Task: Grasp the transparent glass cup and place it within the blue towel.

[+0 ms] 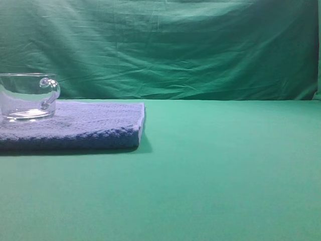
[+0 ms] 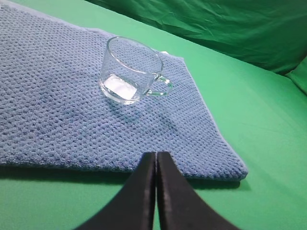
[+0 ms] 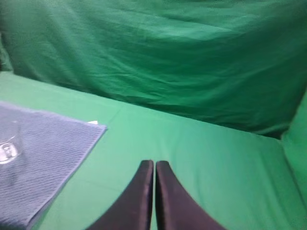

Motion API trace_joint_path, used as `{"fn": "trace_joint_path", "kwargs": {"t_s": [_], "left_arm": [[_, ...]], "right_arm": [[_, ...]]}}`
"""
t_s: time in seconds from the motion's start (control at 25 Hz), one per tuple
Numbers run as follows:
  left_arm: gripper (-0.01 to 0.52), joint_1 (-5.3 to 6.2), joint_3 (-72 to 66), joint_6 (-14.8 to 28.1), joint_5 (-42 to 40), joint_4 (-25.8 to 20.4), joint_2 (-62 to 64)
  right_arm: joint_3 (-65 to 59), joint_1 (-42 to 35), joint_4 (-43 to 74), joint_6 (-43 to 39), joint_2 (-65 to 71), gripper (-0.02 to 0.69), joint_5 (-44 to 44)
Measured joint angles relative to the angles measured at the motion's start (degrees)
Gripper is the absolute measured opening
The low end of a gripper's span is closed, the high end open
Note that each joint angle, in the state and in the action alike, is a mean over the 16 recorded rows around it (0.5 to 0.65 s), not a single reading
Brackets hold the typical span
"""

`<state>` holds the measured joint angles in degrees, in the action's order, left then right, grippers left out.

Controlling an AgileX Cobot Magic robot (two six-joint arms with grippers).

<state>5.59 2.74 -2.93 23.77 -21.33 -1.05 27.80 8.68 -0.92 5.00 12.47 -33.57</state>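
Note:
The transparent glass cup (image 1: 27,96) stands upright on the blue towel (image 1: 90,125) at the far left of the exterior high view, its handle pointing right. In the left wrist view the cup (image 2: 130,69) stands on the towel (image 2: 57,110) near its far right corner. My left gripper (image 2: 156,154) is shut and empty, over the towel's near edge, well short of the cup. My right gripper (image 3: 154,163) is shut and empty over the green cloth, to the right of the towel (image 3: 43,153); the cup (image 3: 8,148) shows at that view's left edge. Neither gripper shows in the exterior high view.
The table is covered with a green cloth (image 1: 225,170), and a wrinkled green backdrop (image 1: 175,45) hangs behind it. A small white tag (image 3: 93,122) shows at the towel's far corner.

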Motion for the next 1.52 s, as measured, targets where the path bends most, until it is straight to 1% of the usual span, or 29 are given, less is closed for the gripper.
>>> {"fn": "trace_joint_path", "kwargs": {"t_s": [0.32,0.56,0.84,1.28,1.52], "left_arm": [[0.0,0.0,0.0,0.0,0.0,0.0,0.0],[0.0,0.0,0.0,0.0,0.0,0.0,0.0],[0.0,0.0,0.0,0.0,0.0,0.0,0.0],[0.0,0.0,0.0,0.0,0.0,0.0,0.0],[0.0,0.0,0.0,0.0,0.0,0.0,0.0]], "right_arm": [[-18.2,-2.3,-0.5,0.0,-8.5,0.0,8.7],[-26.0,-3.4,-0.9,0.0,-11.9,0.0,12.0],[-29.2,-4.6,-1.0,0.0,-13.0,0.0,12.4],[-29.4,-5.0,-1.1,0.0,-13.0,0.0,11.7],[-29.4,-5.0,-1.2,0.0,-13.0,0.017,11.7]]}}
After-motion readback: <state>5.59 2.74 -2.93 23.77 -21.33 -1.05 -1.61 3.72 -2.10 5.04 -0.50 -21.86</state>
